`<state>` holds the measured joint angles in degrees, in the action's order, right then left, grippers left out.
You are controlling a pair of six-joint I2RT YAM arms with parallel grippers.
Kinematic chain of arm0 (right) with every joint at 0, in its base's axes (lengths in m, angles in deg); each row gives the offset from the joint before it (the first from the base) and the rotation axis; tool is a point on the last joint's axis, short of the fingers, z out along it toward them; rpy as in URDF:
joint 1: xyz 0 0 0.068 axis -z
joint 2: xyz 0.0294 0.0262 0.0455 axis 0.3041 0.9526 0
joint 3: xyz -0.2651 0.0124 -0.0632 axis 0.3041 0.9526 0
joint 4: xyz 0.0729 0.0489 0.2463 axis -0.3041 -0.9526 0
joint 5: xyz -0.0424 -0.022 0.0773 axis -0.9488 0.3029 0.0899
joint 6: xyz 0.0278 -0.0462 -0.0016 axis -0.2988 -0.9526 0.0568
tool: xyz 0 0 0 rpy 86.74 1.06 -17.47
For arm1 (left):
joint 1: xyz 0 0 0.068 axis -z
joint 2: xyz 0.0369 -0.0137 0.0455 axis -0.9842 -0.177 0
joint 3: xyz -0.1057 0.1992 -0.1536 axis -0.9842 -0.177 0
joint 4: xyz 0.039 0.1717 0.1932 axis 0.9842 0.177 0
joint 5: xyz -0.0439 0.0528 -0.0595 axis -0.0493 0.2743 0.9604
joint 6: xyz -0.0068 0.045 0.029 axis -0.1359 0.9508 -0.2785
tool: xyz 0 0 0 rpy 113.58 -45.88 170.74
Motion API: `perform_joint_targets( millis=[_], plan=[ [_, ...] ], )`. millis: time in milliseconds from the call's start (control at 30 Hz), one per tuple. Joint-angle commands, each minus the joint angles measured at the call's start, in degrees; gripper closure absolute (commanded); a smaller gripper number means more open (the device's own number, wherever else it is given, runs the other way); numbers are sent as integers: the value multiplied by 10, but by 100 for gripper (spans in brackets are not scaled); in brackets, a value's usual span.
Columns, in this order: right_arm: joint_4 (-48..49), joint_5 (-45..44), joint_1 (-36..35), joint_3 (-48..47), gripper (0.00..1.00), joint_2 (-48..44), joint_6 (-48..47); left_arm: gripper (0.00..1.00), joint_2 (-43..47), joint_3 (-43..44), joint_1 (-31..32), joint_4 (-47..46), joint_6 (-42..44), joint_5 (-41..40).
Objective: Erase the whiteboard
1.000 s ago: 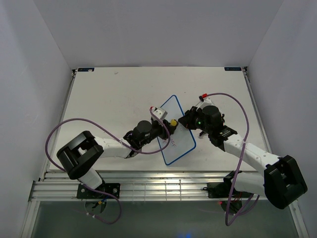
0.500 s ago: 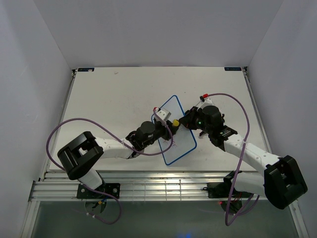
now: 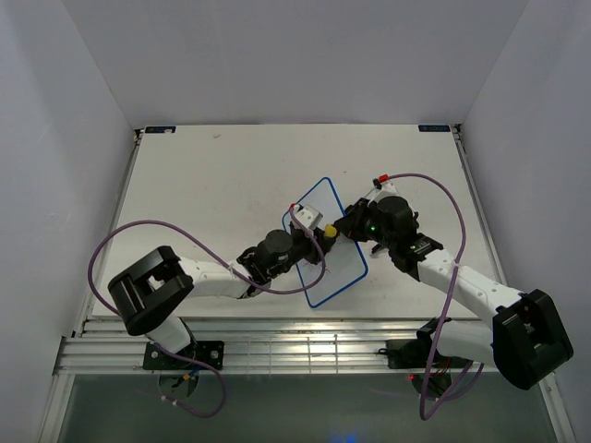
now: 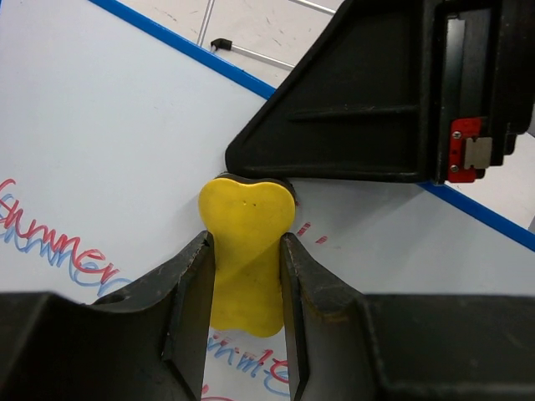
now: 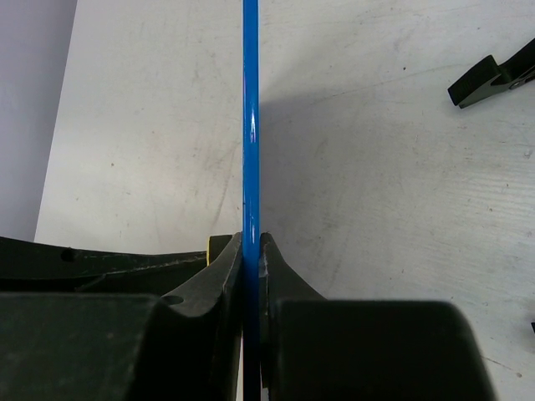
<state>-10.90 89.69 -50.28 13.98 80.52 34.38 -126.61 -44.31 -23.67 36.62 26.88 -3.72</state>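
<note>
The whiteboard (image 3: 337,268), white with a thin blue rim, stands tilted on the table between the arms. My right gripper (image 3: 349,224) is shut on its right rim, which runs as a blue line (image 5: 250,125) between the jaws (image 5: 251,251). My left gripper (image 3: 323,235) is shut on a small yellow sponge (image 3: 330,230) pressed against the board face. In the left wrist view the sponge (image 4: 245,234) sits between the fingers (image 4: 191,288), just below the right gripper's black finger (image 4: 351,109). Red and blue handwriting (image 4: 63,242) remains left of and below the sponge.
The table (image 3: 212,175) is white, with walls at the left, right and back. A small black piece (image 5: 493,79) lies on the table right of the board; another (image 4: 221,43) lies beyond its far rim. Purple cables loop beside both arms.
My left gripper has slid the sponge a little to the right across the board, closer to the right gripper. The right gripper and the board have hardly moved.
</note>
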Motion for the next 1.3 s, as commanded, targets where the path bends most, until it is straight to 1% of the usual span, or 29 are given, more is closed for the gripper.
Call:
perform_joint_targets(
  millis=[0, 367, 600, 833, 1267],
  plan=[
    [46, 109, -35, -38, 92, -1, -12, 100, -29, -8, 71, 50, -17, 143],
    [40, 129, -35, -45, 92, -1, -12, 100, -21, -32, 99, 52, 13, 162],
    [39, 133, -35, -49, 92, -6, -10, 100, -29, -42, 110, 57, 22, 140],
    [22, 114, -29, -67, 92, -7, -9, 100, -22, -56, 127, 59, 20, 126],
    [14, 85, -24, -103, 92, 35, -22, 100, -3, -78, 136, 58, 14, 126]
  ],
)
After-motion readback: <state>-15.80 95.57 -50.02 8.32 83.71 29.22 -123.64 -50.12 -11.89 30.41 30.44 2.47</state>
